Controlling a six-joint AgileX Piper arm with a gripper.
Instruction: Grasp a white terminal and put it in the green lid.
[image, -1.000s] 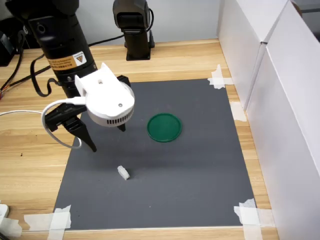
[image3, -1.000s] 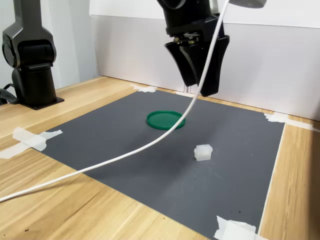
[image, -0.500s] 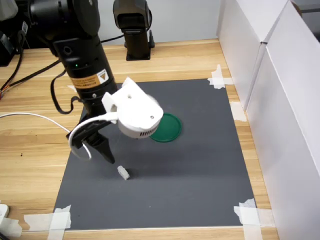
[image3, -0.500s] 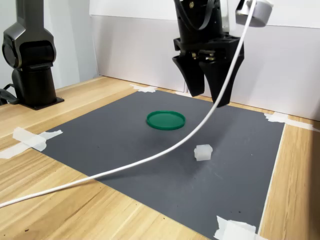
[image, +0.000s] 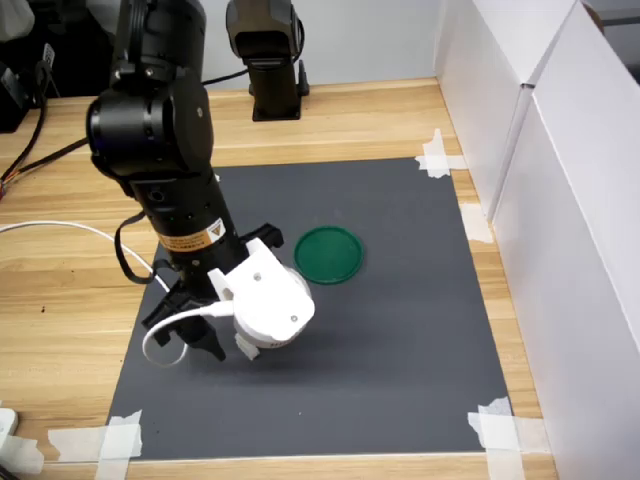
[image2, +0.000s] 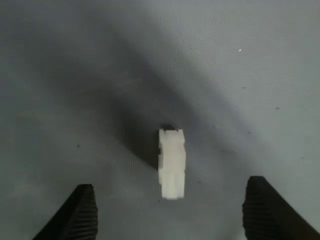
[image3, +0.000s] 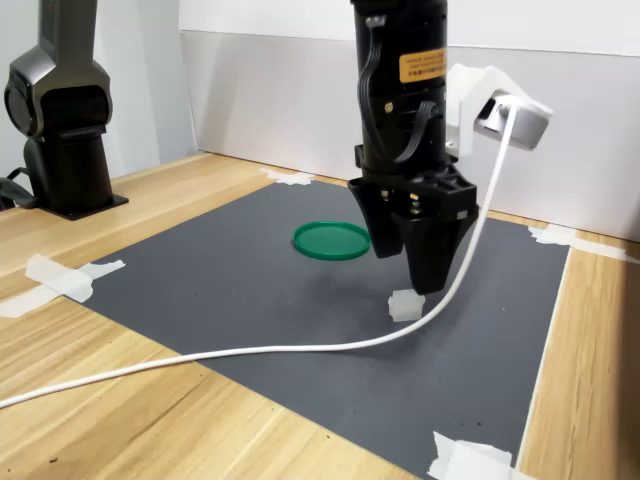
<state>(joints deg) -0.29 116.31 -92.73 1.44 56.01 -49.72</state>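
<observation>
Wrist view: small notched white terminal (image2: 171, 163) upright on grey mat, between spread claw (image2: 172, 212) fingers.

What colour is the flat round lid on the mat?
Dark green: the flat round plastic lid shows best in the first exterior view.

Warning label (image: 196, 240) on the arm (image: 160, 150), above the gripper (image: 215, 340): orange-yellow, with a triangle sign and small print too fine to read in the first exterior view. The same label (image3: 421, 66) appears in the second exterior view, equally illegible. No other text is readable.
</observation>
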